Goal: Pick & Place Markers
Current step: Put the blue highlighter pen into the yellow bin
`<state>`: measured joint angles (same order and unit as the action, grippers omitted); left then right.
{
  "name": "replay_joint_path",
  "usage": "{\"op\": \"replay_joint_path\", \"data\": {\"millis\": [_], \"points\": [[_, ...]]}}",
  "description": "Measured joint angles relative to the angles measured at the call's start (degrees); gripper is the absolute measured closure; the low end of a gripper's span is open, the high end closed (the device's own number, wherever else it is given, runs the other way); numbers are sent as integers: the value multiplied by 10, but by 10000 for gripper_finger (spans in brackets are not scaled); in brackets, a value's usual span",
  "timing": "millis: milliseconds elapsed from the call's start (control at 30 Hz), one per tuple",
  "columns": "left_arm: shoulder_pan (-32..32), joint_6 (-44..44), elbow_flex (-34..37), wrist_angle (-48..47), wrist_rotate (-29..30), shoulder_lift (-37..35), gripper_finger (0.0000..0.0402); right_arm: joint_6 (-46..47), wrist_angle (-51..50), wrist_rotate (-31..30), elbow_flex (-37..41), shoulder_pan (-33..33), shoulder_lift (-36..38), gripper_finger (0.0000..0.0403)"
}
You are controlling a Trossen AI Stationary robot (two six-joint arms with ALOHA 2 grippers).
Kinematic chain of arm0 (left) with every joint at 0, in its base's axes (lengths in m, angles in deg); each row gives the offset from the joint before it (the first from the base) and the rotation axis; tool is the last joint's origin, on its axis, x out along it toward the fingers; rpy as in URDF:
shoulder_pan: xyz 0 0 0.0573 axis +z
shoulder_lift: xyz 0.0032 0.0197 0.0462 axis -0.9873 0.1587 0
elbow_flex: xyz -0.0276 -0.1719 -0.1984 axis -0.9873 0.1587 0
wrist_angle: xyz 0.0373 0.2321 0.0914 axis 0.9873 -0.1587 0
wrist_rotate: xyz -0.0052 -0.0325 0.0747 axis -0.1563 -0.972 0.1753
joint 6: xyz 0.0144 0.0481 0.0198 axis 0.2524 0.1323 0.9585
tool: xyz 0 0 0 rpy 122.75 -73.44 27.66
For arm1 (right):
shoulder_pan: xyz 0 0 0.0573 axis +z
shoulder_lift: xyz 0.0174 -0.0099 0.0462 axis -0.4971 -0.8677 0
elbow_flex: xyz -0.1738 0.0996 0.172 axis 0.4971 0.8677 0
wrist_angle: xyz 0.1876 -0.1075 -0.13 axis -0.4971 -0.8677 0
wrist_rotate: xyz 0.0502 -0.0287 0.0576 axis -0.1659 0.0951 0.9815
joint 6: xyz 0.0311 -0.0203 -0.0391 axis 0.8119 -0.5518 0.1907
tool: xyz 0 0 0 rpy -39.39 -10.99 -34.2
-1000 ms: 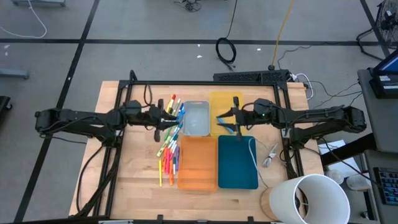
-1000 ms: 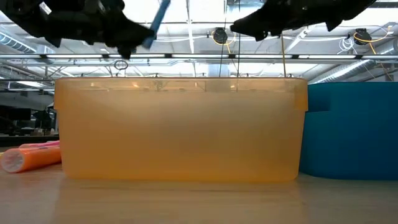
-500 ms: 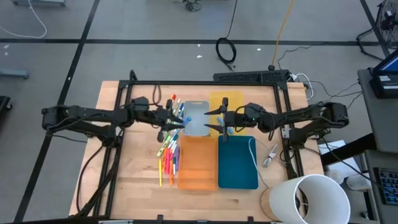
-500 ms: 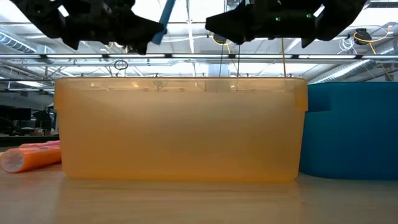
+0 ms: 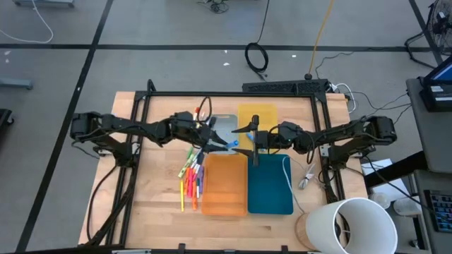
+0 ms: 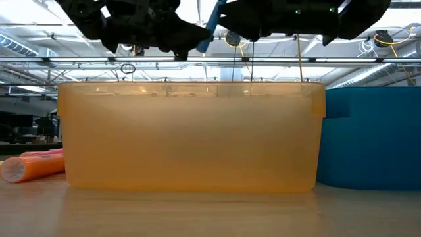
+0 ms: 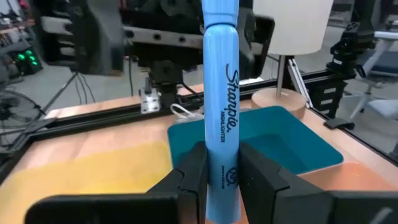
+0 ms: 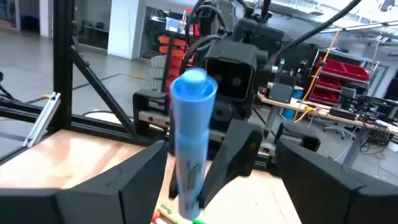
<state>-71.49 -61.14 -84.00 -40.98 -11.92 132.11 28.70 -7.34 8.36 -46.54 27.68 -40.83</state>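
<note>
Handover midair: left gripper (image 7: 217, 180) clamps blue marker (image 7: 221, 106); right gripper (image 5: 248, 139) spread wide, empty; centre its fingers round marker before closing.

Your two arms are matte black throughout, built of slim tube links joined by chunkier rounded joint housings. Black cables loop out along each arm and arch above the wrists. The left hand (image 7: 221, 186) ends in two flat, dark fingers (image 7: 186, 183) with smooth, squared inner faces and bevelled edges. The right hand (image 8: 214, 180) has the same pair of broad black fingers (image 8: 134, 180), angular and wedge-shaped. Seen from the right wrist, your left arm's wrist block is boxy, with a round camera lens set in its face and cables curling over its top.
</note>
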Motion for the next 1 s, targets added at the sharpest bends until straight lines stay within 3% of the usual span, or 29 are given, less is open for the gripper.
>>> {"op": "replay_joint_path", "data": {"millis": [300,467,667,833,1000], "points": [[-8,9,-17,2,1,5,333,33,19,7,0,0,-19,128],[-8,9,-18,-2,1,5,333,34,62,48,-18,0,-59,130],[-7,9,-18,-20,12,5,323,34,59,34,-28,0,-64,147],[-7,7,-18,-18,12,5,315,24,51,35,-27,4,-65,189],[-7,4,-18,-14,18,5,312,16,47,35,-27,4,-65,277]]}}
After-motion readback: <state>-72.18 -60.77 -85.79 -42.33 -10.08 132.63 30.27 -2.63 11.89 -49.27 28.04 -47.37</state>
